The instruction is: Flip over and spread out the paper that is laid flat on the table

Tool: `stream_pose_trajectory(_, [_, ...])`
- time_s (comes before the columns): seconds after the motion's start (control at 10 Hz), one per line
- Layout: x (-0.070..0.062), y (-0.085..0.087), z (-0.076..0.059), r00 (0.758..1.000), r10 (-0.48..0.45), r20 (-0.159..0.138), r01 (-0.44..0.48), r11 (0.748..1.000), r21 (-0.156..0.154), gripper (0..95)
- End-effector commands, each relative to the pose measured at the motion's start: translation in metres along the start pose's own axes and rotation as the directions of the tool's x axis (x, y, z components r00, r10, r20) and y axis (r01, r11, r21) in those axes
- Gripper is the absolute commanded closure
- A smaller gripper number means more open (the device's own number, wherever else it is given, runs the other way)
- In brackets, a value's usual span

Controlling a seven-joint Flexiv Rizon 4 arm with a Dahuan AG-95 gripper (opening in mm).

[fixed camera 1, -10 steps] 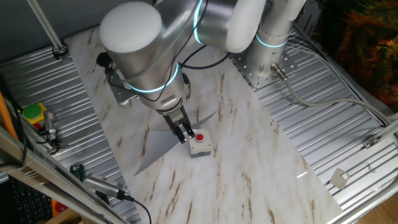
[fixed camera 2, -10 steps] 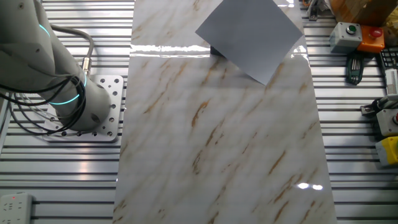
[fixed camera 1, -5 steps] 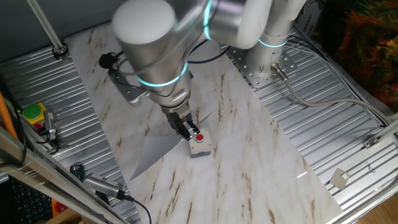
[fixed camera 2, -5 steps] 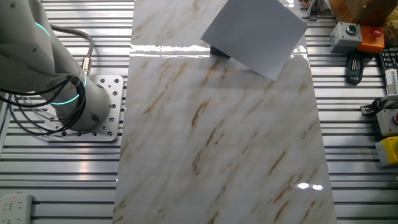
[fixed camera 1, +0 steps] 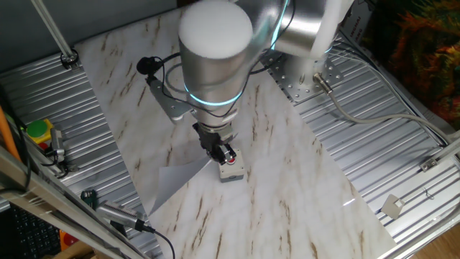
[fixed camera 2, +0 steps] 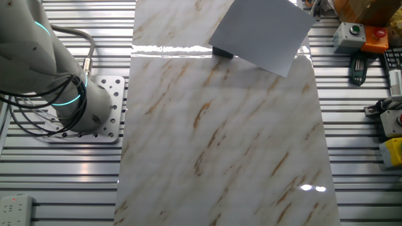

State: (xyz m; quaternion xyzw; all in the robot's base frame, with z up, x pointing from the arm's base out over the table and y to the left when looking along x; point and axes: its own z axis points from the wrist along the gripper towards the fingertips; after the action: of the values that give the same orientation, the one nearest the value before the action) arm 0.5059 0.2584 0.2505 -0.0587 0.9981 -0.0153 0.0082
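Observation:
The paper (fixed camera 1: 172, 183) is a thin white sheet held off the table (fixed camera 1: 287, 205) by one edge, hanging tilted down toward the front left. My gripper (fixed camera 1: 218, 152) points down from the large silver wrist and is shut on the sheet's upper edge, high above the small grey box with the red button (fixed camera 1: 231, 167). In the other fixed view the raised paper (fixed camera 2: 264, 31) faces the camera at the far end of the table (fixed camera 2: 220, 138) and the gripper is out of view; a dark block (fixed camera 2: 222, 53) shows under its lower left edge.
Ribbed silver panels (fixed camera 1: 388, 151) flank the marble top on both sides. The arm's base (fixed camera 2: 69, 94) stands at the left. A yellow and green device (fixed camera 1: 37, 133), a grey box with a green button (fixed camera 2: 349, 36) and tools lie along the edges.
The wrist has turned a little in place over the table, holding the paper. The sheet's free end has dragged and rotated, and in the other fixed view it has shifted right and up.

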Motion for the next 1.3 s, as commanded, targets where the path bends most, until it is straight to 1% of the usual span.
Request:
stream_pose_trajectory(0.1, [-0.002, 0.000, -0.003, 0.999, 0.005, -0.044, -0.006, 1.000, -0.030, 95.0])
stream_pose_trajectory(0.3, [-0.004, -0.001, -0.017, 0.998, 0.007, -0.063, -0.009, 0.999, -0.034, 95.0])
stream_pose_trajectory(0.4, [-0.005, -0.001, -0.029, 0.997, 0.008, -0.072, -0.011, 0.999, -0.038, 95.0])
stream_pose_trajectory(0.6, [-0.007, -0.001, -0.045, 0.997, 0.011, -0.078, -0.014, 0.999, -0.047, 95.0])
stream_pose_trajectory(0.7, [-0.007, -0.001, -0.049, 0.997, 0.011, -0.077, -0.014, 0.999, -0.048, 95.0])
stream_pose_trajectory(0.8, [-0.007, -0.001, -0.054, 0.998, 0.010, -0.069, -0.013, 0.999, -0.044, 95.0])
stream_pose_trajectory(0.9, [-0.007, 0.000, -0.066, 0.998, 0.015, -0.060, -0.018, 0.999, -0.048, 95.0])
stream_pose_trajectory(1.0, [-0.006, 0.002, -0.080, 0.998, 0.021, -0.066, -0.025, 0.998, -0.062, 95.0])
stream_pose_trajectory(1.1, [-0.005, 0.004, -0.090, 0.997, 0.026, -0.070, -0.031, 0.996, -0.078, 95.0])
stream_pose_trajectory(1.2, [-0.003, 0.005, -0.097, 0.997, 0.025, -0.071, -0.031, 0.996, -0.085, 95.0])
stream_pose_trajectory(1.3, [-0.002, 0.004, -0.098, 0.997, 0.025, -0.068, -0.032, 0.995, -0.096, 95.0])
